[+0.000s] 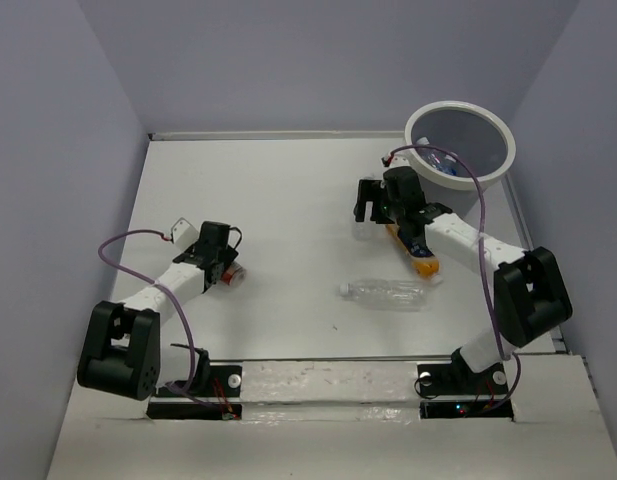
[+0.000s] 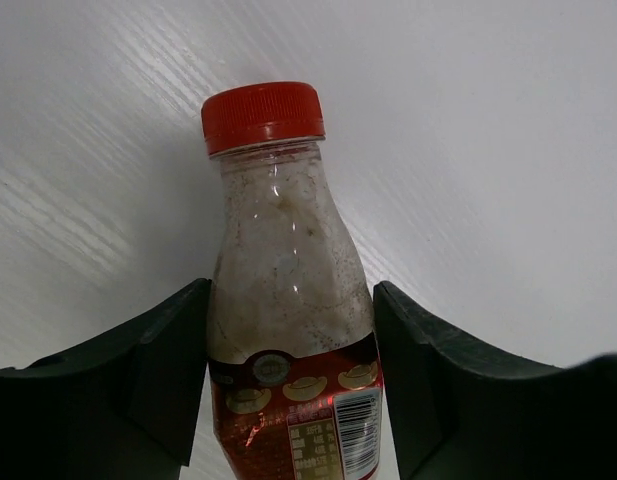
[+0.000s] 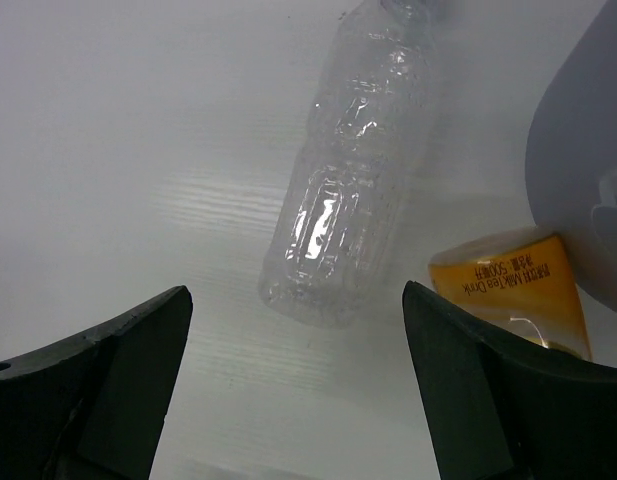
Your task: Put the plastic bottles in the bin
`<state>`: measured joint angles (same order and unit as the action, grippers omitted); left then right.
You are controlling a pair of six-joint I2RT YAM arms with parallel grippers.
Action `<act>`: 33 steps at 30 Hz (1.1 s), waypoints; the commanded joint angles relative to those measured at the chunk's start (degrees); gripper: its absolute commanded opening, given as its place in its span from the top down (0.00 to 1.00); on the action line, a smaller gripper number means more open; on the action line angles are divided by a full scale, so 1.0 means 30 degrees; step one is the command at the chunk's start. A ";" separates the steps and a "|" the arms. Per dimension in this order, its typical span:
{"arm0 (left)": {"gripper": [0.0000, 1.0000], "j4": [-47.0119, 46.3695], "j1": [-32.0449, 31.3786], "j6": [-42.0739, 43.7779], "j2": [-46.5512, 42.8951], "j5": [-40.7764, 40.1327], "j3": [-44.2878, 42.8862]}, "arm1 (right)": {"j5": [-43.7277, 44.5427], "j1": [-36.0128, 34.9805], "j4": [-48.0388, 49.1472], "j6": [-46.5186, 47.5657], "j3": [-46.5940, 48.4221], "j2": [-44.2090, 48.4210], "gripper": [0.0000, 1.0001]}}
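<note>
Red label stock with gold ingot shapes and a barcode wraps the red-capped clear plastic bottle [image 2: 288,300]; its small print is too fine to read. The left gripper [image 2: 288,310] pinches this bottle, one black finger against each side, with the white, finely streaked table [image 1: 288,180] behind. The right gripper [image 3: 296,292] is spread wide above a crinkled clear plastic bottle [image 3: 353,170]; beside it, the orange plastic bottle [image 3: 518,285] shows dark print including "500ml". Pale lilac walls [image 1: 68,150] box the table in. The round pale grey bin [image 1: 458,104] stands at the far right corner, a blue-labelled bottle [image 1: 445,167] inside. A clear ribbed bottle [image 1: 385,293] lies on its side between the arms on bare tabletop.
</note>
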<state>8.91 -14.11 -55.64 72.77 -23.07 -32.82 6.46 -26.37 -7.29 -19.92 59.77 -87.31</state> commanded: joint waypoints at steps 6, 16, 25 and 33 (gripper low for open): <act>0.60 -0.3346 0.0396 0.1465 -0.0847 0.0044 0.1710 | 0.2943 -0.0643 0.0584 0.0137 0.3747 -0.4673 0.09; 0.67 -0.4228 0.0367 0.2314 -0.4625 0.1770 0.2794 | 0.4410 -0.0819 -0.0588 -0.0097 0.5917 -0.7987 0.29; 0.78 -0.5402 0.0367 0.2724 -0.6181 0.3733 0.3383 | 0.4438 -0.1552 -0.0763 0.0138 0.6621 -0.8368 0.57; 0.79 -0.5342 0.0367 0.3458 -0.6886 0.4260 0.2328 | 0.3886 -0.2724 0.0346 0.1161 0.5595 -0.2371 0.62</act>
<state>-4.99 -13.37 -47.29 53.19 -12.03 -22.92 18.46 -32.25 -10.26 -19.05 75.88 -108.77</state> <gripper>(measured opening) 0.694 0.619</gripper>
